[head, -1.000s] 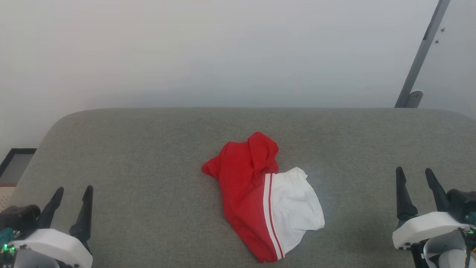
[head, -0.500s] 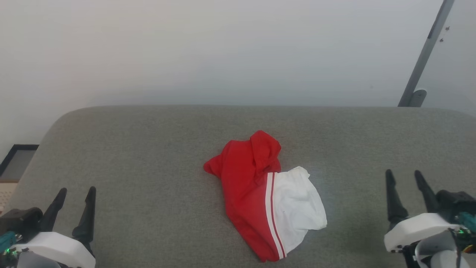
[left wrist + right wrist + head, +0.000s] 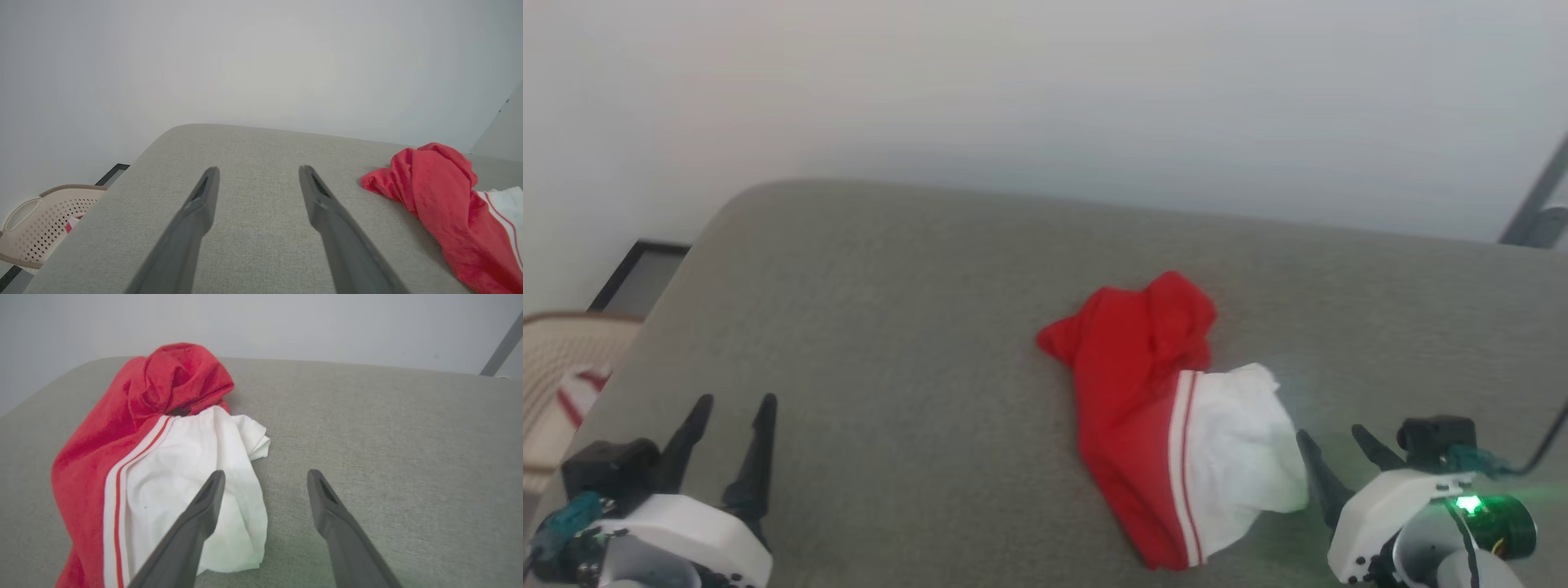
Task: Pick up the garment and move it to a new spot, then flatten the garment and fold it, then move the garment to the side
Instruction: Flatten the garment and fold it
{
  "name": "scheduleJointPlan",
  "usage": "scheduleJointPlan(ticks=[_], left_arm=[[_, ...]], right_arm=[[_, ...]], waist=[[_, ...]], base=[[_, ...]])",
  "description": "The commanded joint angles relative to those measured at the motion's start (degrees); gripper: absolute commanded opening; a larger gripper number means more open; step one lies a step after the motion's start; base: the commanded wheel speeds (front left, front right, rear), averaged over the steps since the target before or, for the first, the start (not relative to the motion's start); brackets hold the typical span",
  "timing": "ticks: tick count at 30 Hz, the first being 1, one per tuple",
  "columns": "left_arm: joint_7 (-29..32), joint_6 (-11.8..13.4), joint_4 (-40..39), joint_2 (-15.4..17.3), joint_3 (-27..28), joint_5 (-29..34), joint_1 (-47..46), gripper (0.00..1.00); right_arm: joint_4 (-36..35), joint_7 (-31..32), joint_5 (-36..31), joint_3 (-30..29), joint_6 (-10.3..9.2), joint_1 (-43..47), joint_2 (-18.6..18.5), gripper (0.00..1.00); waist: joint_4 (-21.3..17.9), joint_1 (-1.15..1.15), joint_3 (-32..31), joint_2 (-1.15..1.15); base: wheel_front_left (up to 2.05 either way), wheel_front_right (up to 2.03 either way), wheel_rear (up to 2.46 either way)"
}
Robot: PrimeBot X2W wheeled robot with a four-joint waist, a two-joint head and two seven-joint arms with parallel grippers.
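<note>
Garment (image 3: 1131, 384) bunched up, much hidden in own folds; right edge cuts it in left wrist view. Basket (image 3: 556, 347) cut off at left edge; red-white thing (image 3: 580, 389) inside, can't tell what.

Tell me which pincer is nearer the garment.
The right pincer: it stands open at the white edge of the garment. The left pincer is well apart from the cloth, over the bare grey surface.

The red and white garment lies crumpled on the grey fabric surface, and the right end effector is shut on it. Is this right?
Not quite: the right wrist view shows the right end effector open, gripping nothing. The garment does lie crumpled on the grey fabric surface.
</note>
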Motion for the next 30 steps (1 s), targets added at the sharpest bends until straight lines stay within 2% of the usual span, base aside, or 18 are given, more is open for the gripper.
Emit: scheduleJointPlan(ticks=[1, 13, 14, 15, 16, 23, 30], left_arm=[[0.0, 0.1, -0.2, -0.3, -0.1, 0.4, -0.6, 1.0], [-0.9, -0.6, 0.2, -3.5, -1.3, 1.0, -3.5, 1.0], [-0.9, -0.7, 0.3, -3.6, -1.4, 1.0, -3.7, 1.0], [-0.9, -0.7, 0.4, -3.6, -1.4, 1.1, -3.7, 1.0], [-0.9, -0.8, 0.5, -3.7, -1.4, 1.1, -3.7, 1.0], [-1.2, -0.9, 0.9, -3.8, -0.5, 0.5, -3.1, 1.0], [-1.3, -1.2, 1.1, -3.5, -0.3, 0.1, -3.0, 1.0]], right_arm=[[0.3, 0.7, 0.5, 0.2, -0.02, -0.9, -0.4, 1.0], [8.2, 12.2, 4.7, 4.8, -0.01, -4.9, -3.9, 1.0], [8.9, 13.2, 5.0, 5.7, -0.01, -4.9, -4.0, 0.89], [9.2, 13.8, 4.9, 6.6, -0.01, -5.0, -4.2, 0.38], [9.4, 13.7, 5.0, 7.0, -0.01, -5.3, -4.4, 0.0], [8.9, 13.7, 5.9, 8.6, -0.05, -6.1, -5.1, 0.0], [0.2, 14.7, 7.7, 10.7, -0.02, -6.0, -5.2, 0.0]], waist=[[1.9, 0.0, 1.7, 0.0], [7.3, 0.0, 6.7, 0.0], [7.5, 0.0, 6.7, 0.0], [7.6, 0.0, 6.8, 0.0], [7.7, 0.0, 6.9, 0.0], [6.6, 0.0, 6.8, 0.0], [5.4, 0.0, 6.1, 0.0]], base=[[0.0, 0.0, 0.0], [0.0, 0.0, 0.0], [0.0, 0.0, 0.0], [0.0, 0.0, 0.0], [0.0, 0.0, 0.0], [0.0, 0.0, 0.0], [0.0, 0.0, 0.0]])
